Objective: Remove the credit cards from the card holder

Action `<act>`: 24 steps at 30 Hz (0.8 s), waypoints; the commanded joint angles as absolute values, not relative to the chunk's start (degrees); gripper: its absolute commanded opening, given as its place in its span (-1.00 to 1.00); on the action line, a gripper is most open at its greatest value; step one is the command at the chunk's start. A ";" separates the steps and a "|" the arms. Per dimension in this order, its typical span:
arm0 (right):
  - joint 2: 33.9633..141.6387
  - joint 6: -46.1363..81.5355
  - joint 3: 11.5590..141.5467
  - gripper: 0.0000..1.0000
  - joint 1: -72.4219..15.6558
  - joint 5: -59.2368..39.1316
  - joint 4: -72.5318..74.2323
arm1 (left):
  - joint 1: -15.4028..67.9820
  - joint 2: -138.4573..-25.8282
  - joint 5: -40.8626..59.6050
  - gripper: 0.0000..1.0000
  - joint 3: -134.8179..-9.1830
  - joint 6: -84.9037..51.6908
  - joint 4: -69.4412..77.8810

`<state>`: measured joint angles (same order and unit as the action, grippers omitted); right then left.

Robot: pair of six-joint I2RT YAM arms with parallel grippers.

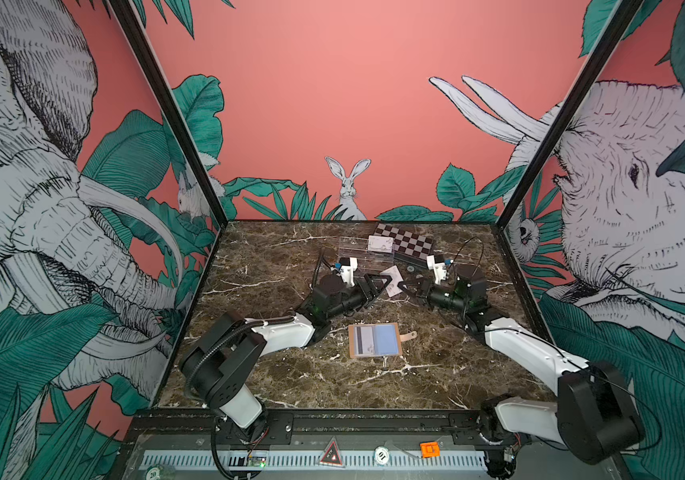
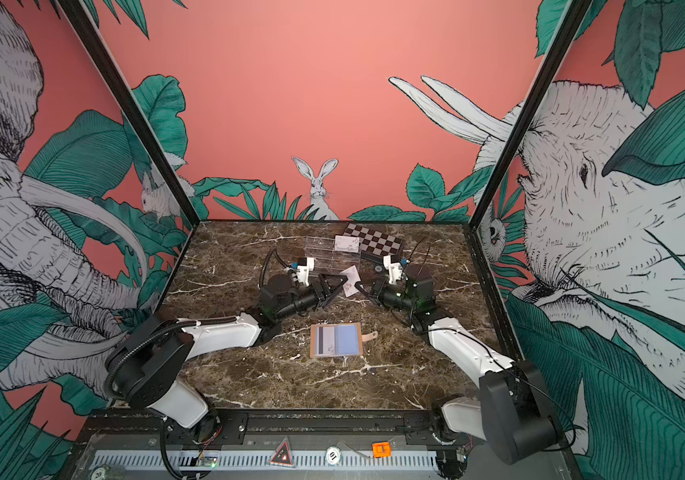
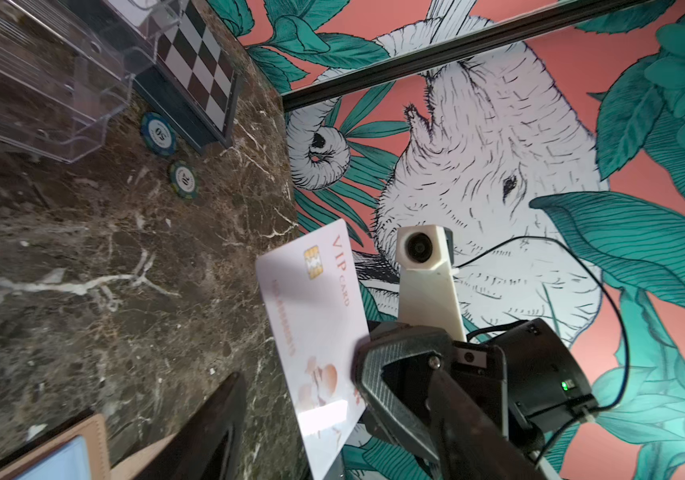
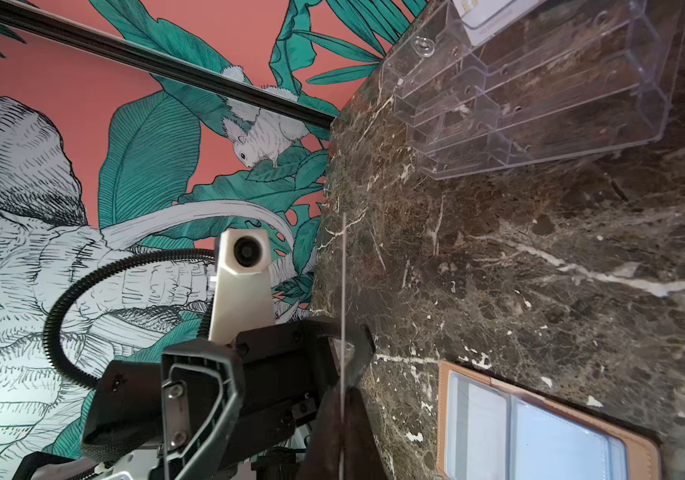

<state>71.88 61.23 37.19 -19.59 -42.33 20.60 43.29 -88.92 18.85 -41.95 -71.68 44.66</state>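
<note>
While the right gripper (image 1: 402, 286) is pinching a white VIP credit card (image 1: 391, 280) by one edge, jaws pressed together on it, the left gripper (image 1: 384, 286) is facing it with jaws spread, one finger lying on each side of the same card. Whether either left finger is touching the card cannot be told. The pair is meeting above the marble tabletop (image 1: 290, 374), between the card holder (image 1: 375, 340) and the clear acrylic tray (image 1: 355, 254). In the left wrist view the held card is showing its printed face with gold chip and pink lettering; in the right wrist view it is appearing edge-on as a thin line.

The tan card holder is lying open and flat on the tabletop, nearer the camera than both grippers, its strap tab (image 1: 408, 335) pointing right. A striped card (image 1: 367, 340) is sitting in its left sleeve, dark stripe up; the right sleeve is showing pale blue. Another white card (image 1: 380, 243) is resting in the tray's far right part, just beside the checkered box (image 1: 409, 246). Two poker chips (image 3: 159, 134) are lying beside the box.
</note>
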 commanded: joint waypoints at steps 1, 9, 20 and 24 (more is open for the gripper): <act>69.96 57.60 37.88 -1.00 -19.87 -43.02 19.05 | 42.73 -82.21 16.64 0.60 -43.67 -63.03 34.38; 69.78 50.86 39.33 -1.00 -19.85 -43.42 13.56 | 42.22 -71.56 9.60 0.88 -45.06 -50.53 16.44; 67.87 34.01 43.81 -1.00 -19.83 -44.64 -0.39 | 41.53 -57.40 1.24 0.98 -45.39 -33.92 1.49; 65.74 27.83 44.46 -1.00 -19.81 -43.00 -4.04 | 41.49 -52.48 -1.69 0.98 -45.70 -28.20 -2.50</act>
<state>67.90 35.20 43.24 -19.59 -43.88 -0.49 41.78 -55.53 1.98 -44.12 -35.33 2.96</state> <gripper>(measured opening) 0.048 0.989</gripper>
